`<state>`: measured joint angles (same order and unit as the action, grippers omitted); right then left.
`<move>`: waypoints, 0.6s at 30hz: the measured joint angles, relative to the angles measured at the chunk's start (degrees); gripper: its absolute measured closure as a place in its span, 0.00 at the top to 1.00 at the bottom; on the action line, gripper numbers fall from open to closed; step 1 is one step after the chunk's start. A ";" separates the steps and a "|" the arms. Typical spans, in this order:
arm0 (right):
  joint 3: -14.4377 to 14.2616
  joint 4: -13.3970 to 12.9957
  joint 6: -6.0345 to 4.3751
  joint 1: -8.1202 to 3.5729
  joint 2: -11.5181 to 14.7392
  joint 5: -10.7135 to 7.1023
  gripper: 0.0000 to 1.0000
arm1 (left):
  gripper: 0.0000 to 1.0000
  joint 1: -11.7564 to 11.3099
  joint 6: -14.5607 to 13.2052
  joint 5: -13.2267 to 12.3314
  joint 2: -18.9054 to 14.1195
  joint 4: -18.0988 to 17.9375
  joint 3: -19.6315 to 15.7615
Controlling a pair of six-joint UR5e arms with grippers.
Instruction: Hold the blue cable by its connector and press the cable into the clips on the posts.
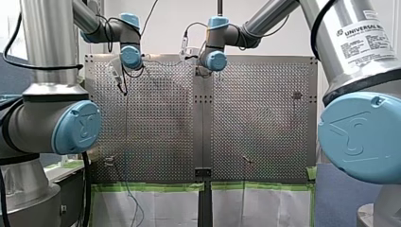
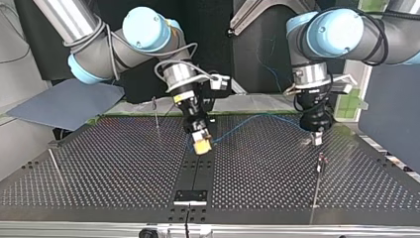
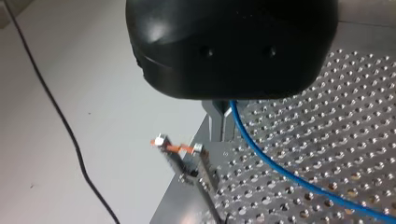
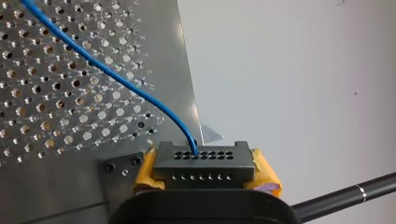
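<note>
In the right wrist view my right gripper (image 4: pixel 204 173) is shut with its yellow pads on a dark connector block (image 4: pixel 204 161); the blue cable (image 4: pixel 116 77) leaves the block over the perforated plate. In the top view this gripper (image 2: pixel 200 145) hangs over the table's middle seam, and the cable (image 2: pixel 252 120) runs from it to my left gripper (image 2: pixel 315 139). My left gripper's (image 3: pixel 223 131) metal fingers are shut on the cable (image 3: pixel 280 172), close above the plate's corner. A post with an orange clip (image 3: pixel 176 149) stands just ahead of them.
Thin posts stand on the perforated table (image 2: pixel 114 163): one behind my right gripper (image 2: pixel 155 116), one near my left gripper (image 2: pixel 319 166), another at the top view's left (image 2: pixel 55 166). A black cord (image 3: pixel 60 121) hangs in front of the wall beyond the table edge.
</note>
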<state>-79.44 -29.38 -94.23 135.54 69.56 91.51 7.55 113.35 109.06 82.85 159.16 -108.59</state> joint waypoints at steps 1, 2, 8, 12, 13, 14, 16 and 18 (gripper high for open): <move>0.32 0.05 0.00 0.09 -0.19 0.02 0.00 | 0.00 -0.38 0.18 -0.38 0.01 0.01 0.00; 0.53 0.06 0.00 0.17 -0.31 0.03 0.00 | 0.00 -0.74 0.37 -0.76 0.01 0.01 -0.01; 2.10 0.39 0.00 0.92 -1.14 -0.14 0.00 | 0.00 -3.31 2.27 -3.31 0.06 -0.17 0.15; 2.86 0.70 0.00 1.47 -1.58 -0.07 0.00 | 0.00 -5.33 3.49 -5.34 0.50 -0.22 0.88; 2.97 0.75 0.00 1.57 -1.65 -0.02 0.00 | 0.00 -5.82 3.71 -5.82 0.63 -0.22 1.12; 3.03 0.76 -0.01 1.63 -1.68 0.01 0.00 | 0.00 -6.31 3.92 -6.32 0.80 -0.23 1.38; 3.12 0.79 0.00 1.70 -1.72 0.05 0.00 | 0.00 -7.49 4.49 -7.49 1.38 -0.22 2.08; 3.15 0.79 -0.01 1.74 -1.77 0.10 0.00 | 0.00 -8.57 5.11 -8.58 2.14 -0.13 2.90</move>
<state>-76.29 -28.59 -94.24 137.28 67.79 91.61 -1.02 118.46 100.48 84.99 159.03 -105.69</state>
